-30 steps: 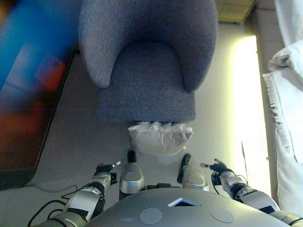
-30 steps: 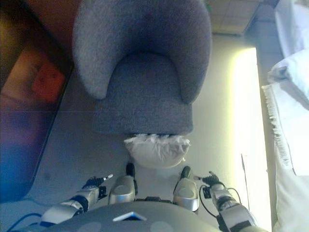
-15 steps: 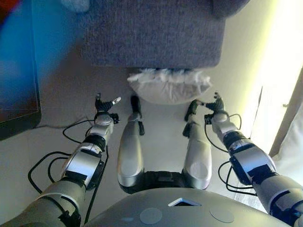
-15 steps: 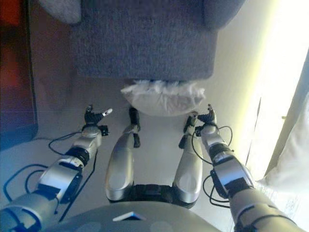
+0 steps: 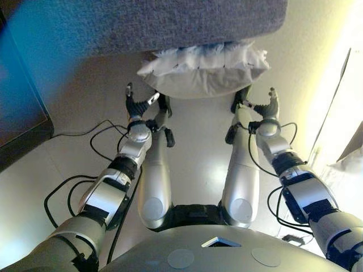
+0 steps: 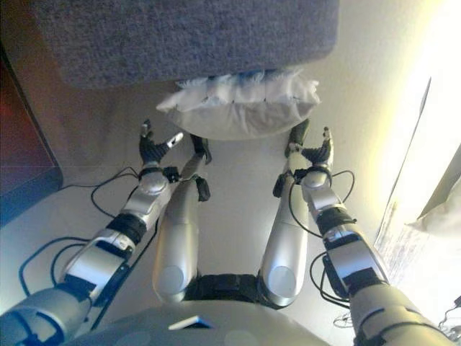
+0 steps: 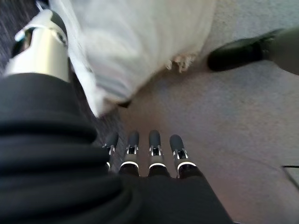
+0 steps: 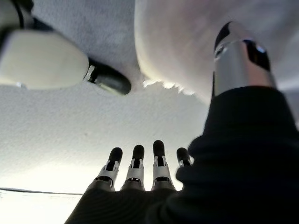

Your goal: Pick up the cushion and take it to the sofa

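Observation:
A white cushion (image 5: 205,71) with a ruffled edge lies on the floor against the front of the grey sofa (image 5: 170,22). My left hand (image 5: 138,107) hovers just below the cushion's left end, fingers straight and spread, not touching it. On the other side my right hand (image 5: 265,109) is raised the same way beside the cushion's right end, also apart from it. Both wrist views show straight fingers (image 7: 154,142) (image 8: 135,161) over bare floor, with the cushion (image 7: 131,46) (image 8: 187,42) close past each thumb.
A dark flat panel (image 5: 20,102) lies on the floor at the left. A bright strip of light and pale fabric (image 5: 349,164) run along the right side. The floor (image 5: 198,141) is pale and smooth.
The camera has tilted down, so sofa and cushion sit higher in view. Both arms have reached forward, bringing the hands up to the cushion's two ends.

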{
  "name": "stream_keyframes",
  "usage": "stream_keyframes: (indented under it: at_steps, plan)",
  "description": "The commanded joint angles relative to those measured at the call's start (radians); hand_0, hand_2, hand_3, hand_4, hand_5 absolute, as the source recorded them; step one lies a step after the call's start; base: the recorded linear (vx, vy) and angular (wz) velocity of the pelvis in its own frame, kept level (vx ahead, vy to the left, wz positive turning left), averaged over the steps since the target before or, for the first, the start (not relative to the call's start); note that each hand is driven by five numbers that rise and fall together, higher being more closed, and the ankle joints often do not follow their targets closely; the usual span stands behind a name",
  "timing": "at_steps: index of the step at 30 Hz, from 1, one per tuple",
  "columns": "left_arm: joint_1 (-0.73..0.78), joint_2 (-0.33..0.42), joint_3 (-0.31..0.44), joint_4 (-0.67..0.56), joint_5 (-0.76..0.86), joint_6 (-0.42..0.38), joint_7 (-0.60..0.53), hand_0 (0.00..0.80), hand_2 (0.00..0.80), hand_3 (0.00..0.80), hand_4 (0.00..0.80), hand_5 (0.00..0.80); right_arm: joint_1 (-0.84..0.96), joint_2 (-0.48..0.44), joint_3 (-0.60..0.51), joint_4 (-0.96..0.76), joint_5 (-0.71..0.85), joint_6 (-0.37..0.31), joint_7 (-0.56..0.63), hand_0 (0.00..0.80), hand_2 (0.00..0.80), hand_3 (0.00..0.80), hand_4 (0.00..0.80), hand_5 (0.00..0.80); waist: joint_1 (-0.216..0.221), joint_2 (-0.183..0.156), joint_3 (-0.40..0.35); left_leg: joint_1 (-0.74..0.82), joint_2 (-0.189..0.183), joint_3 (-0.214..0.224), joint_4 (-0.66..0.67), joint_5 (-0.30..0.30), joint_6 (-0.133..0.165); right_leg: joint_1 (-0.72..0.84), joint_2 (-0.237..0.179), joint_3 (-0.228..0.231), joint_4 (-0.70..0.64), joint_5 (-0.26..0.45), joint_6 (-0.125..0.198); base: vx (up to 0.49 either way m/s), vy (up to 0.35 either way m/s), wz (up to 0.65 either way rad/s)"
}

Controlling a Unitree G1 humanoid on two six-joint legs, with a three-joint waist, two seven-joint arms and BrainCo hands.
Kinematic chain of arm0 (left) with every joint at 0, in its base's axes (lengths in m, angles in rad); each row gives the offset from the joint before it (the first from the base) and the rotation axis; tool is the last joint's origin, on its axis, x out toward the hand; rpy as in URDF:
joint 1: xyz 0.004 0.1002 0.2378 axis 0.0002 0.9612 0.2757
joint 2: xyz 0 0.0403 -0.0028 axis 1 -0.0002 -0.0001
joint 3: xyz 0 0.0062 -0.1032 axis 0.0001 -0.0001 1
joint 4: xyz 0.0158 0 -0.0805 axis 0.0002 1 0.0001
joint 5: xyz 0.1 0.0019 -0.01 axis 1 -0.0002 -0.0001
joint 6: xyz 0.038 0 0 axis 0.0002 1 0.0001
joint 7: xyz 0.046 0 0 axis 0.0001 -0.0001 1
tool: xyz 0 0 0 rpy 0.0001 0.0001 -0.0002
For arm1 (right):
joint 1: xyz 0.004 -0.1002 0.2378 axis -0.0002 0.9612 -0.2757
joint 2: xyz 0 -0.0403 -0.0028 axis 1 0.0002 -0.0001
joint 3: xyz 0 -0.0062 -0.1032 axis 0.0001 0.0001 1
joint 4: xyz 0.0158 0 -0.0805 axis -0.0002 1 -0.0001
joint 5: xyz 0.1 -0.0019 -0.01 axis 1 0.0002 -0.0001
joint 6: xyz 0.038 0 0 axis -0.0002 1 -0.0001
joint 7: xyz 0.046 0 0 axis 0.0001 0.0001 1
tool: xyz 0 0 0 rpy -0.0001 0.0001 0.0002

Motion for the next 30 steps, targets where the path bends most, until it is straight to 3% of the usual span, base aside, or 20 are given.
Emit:
stream_keyframes:
  at_steps: [1,5,10,20,26,30]
  plan:
    - [-0.013,0.051,0.058,0.059,-0.119,-0.220,-0.107,0.000,0.000,0.000,0.000,0.000,0.044,-0.110,-0.005,-0.028,-0.029,-0.164,-0.011,0.000,0.000,0.000,0.000,0.000,-0.019,0.028,-0.001,-0.183,0.017,-0.044,0.103,0.010,-0.013,-0.129,0.003,0.027,0.086,-0.021,0.025,0.013,-0.055,-0.12]
    - [-0.079,0.101,0.076,0.064,-0.156,-0.296,-0.132,0.000,0.000,0.000,0.000,0.000,-0.029,-0.152,0.016,-0.078,-0.034,-0.237,-0.030,0.000,0.000,0.000,0.000,0.000,-0.026,0.017,-0.001,-0.280,0.035,-0.060,0.143,0.003,-0.019,-0.223,0.011,0.045,0.119,-0.026,0.018,0.010,-0.050,-0.10]
    - [-0.090,0.121,0.076,-0.065,-0.146,-0.263,-0.050,0.000,0.000,0.000,0.000,0.000,-0.084,-0.200,0.028,-0.241,-0.046,-0.246,-0.077,0.000,0.000,0.000,0.000,0.000,-0.019,0.010,-0.001,-0.366,0.041,-0.095,0.167,0.000,-0.027,-0.299,0.011,0.055,0.137,-0.023,0.019,0.005,-0.050,-0.07]
    - [-0.173,0.103,0.097,-0.140,-0.240,-0.233,-0.055,0.000,0.000,0.000,0.000,0.000,-0.246,-0.216,0.088,-0.334,-0.164,-0.252,0.029,0.000,0.000,0.000,0.000,0.000,0.005,-0.009,-0.001,-0.463,0.033,-0.158,0.191,0.001,-0.030,-0.376,0.010,0.056,0.164,-0.026,0.026,0.026,-0.035,0.05]
    - [-0.233,0.098,0.063,-0.158,-0.315,-0.169,-0.178,0.000,0.000,0.000,0.000,0.000,-0.338,-0.212,0.155,-0.338,-0.087,-0.234,0.215,0.000,0.000,0.000,0.000,0.000,0.020,-0.010,-0.001,-0.495,0.018,-0.177,0.182,0.011,-0.033,-0.404,0.005,0.052,0.164,-0.022,0.036,0.036,-0.021,0.06]
    - [-0.251,0.097,0.037,-0.185,-0.371,-0.136,-0.286,0.000,0.000,0.000,0.000,0.000,-0.374,-0.207,0.205,-0.359,-0.003,-0.184,0.450,0.000,0.000,0.000,0.000,0.000,0.028,-0.009,-0.001,-0.511,0.017,-0.181,0.179,0.019,-0.035,-0.421,-0.003,0.048,0.168,-0.021,0.039,0.023,0.003,0.13]
